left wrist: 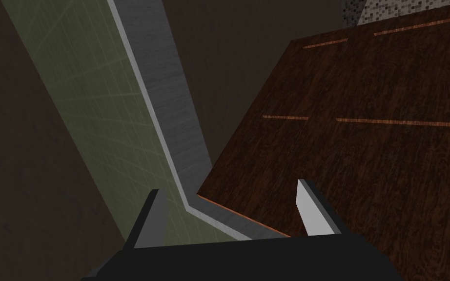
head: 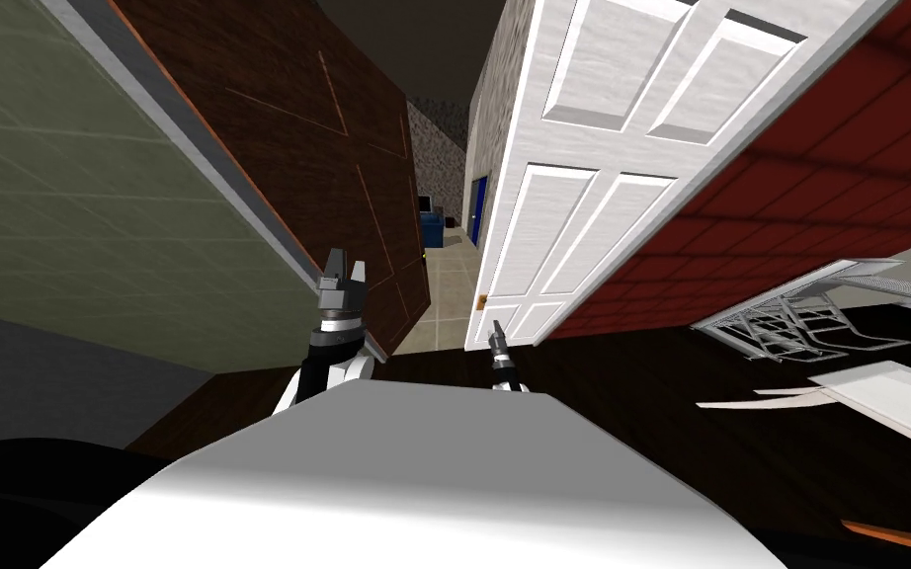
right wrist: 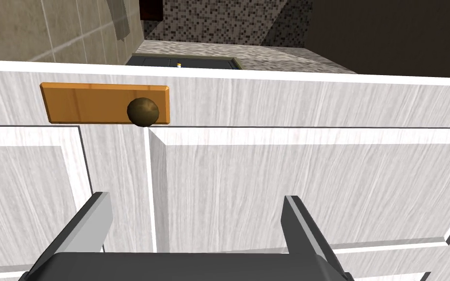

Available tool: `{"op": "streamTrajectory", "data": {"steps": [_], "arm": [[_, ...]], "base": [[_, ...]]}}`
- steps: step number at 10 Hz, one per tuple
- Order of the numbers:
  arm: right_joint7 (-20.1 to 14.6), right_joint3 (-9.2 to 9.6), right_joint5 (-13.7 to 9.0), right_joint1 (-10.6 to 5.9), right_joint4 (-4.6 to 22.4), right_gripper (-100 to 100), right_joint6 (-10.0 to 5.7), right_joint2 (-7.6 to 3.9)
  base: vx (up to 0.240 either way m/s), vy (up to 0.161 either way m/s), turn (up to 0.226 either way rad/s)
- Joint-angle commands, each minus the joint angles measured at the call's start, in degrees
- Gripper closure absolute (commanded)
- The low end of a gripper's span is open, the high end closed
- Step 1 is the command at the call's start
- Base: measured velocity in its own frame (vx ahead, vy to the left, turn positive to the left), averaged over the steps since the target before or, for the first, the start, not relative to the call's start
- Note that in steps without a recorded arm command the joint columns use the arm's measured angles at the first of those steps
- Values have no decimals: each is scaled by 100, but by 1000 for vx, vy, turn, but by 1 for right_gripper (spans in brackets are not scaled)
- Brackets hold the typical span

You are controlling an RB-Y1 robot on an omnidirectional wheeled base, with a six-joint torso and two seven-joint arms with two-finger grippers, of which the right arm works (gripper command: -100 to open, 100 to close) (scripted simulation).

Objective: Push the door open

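Ahead and a little to our right, the white panelled door stands ajar. The gap beside its free edge shows a pale tiled floor running away toward a blue object far off. Our right gripper is raised just in front of that edge, close to the door's orange-brown plate and its dark round knob. Its two fingers stand well apart, holding nothing, and point at the door's panelled face, with the knob beyond them and off to one side. They seem very near the door, but we cannot tell whether the tips touch it.

Our left gripper is held up on the other side of the gap, before a dark brown wooden panel. Its fingers are also spread with nothing between them. One points toward the panel, the other toward a grey frame and a greenish tiled wall. Off to our right, a wire rack lies near the dark floor.
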Motion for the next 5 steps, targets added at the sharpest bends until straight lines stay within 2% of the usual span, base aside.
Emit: {"op": "streamTrajectory", "data": {"steps": [1, 5], "arm": [[-9, 27, -1, -77, 260, -100, -80, 1], [-17, 90, 3, -219, 747, -100, -211, 17]], "base": [[86, -62, 44], [84, -61, 41]]}}
